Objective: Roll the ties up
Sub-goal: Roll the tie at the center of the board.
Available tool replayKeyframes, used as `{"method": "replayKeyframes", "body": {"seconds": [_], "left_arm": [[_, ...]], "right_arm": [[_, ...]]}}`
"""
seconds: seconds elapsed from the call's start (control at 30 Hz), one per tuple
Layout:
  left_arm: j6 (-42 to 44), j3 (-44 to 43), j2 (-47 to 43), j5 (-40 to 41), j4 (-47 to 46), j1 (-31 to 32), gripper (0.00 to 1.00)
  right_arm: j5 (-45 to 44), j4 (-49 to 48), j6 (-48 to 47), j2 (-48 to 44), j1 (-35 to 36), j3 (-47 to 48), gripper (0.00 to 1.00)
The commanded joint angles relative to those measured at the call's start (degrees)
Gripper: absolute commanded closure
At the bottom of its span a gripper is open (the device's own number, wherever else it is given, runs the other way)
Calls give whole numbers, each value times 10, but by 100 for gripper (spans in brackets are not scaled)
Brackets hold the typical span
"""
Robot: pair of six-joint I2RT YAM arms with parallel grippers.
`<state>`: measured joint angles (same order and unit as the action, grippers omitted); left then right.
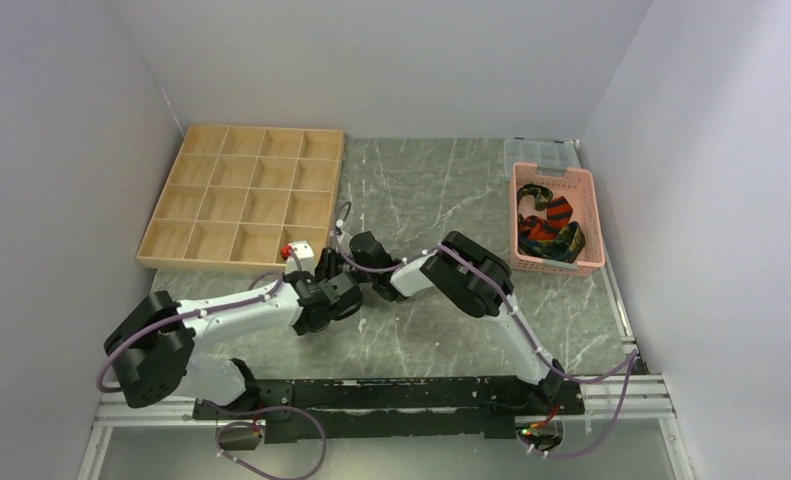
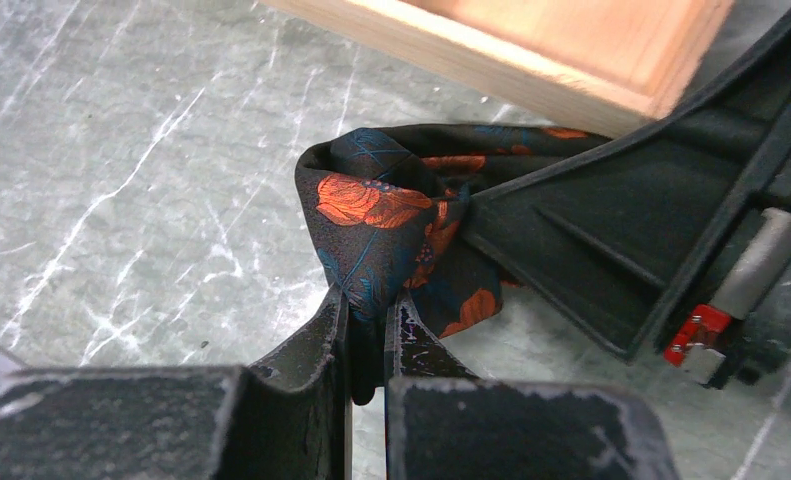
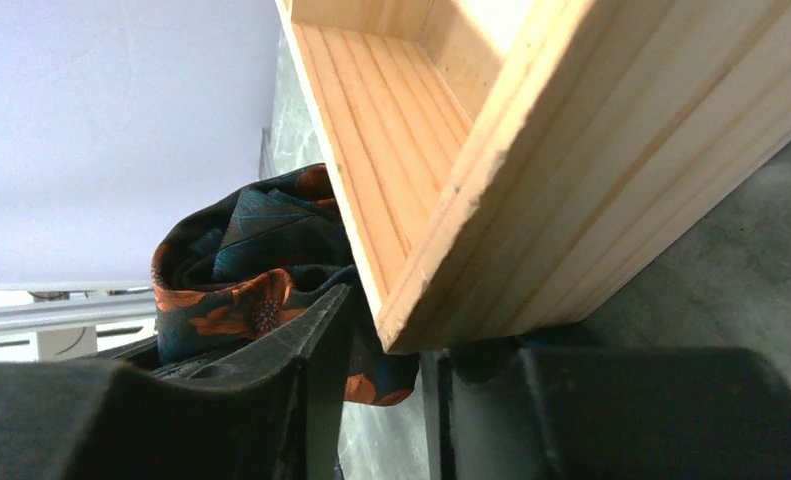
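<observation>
The tie (image 2: 371, 215) hides under both arms from above, by the wooden tray's (image 1: 221, 262) corner; more ties (image 1: 549, 225) sit in the basket (image 1: 516, 215). The left wrist shows the left pincer (image 2: 366, 310) pinching the bunched tie, mid-roll I think. From the right wrist, I cannot tell if the right pincer (image 3: 381, 340) grips; the tray blocks much. Next: wind it tighter.

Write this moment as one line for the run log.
left gripper: shut on floral tie | right gripper: at same tie, grip unclear | place: beside wooden tray corner
</observation>
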<state>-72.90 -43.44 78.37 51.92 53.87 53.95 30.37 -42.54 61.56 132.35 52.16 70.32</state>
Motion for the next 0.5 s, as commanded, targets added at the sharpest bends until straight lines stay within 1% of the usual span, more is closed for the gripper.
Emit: {"method": "replayKeyframes", "body": {"seconds": [0.0, 0.07, 0.17, 0.3, 0.47], "left_arm": [[33, -9, -15, -15, -44, 1, 97], [23, -30, 8, -5, -14, 2, 97], [9, -52, 36, 6, 12, 2, 97], [18, -55, 41, 4, -4, 2, 97], [20, -65, 51, 10, 1, 2, 97]], "right_arm": [[-5, -45, -11, -22, -7, -31, 62], [-14, -32, -21, -48, -9, -48, 57], [-20, -26, -21, -72, -20, -67, 54], [-31, -23, -19, -94, -37, -92, 53], [-28, -58, 3, -116, -50, -130, 56]]}}
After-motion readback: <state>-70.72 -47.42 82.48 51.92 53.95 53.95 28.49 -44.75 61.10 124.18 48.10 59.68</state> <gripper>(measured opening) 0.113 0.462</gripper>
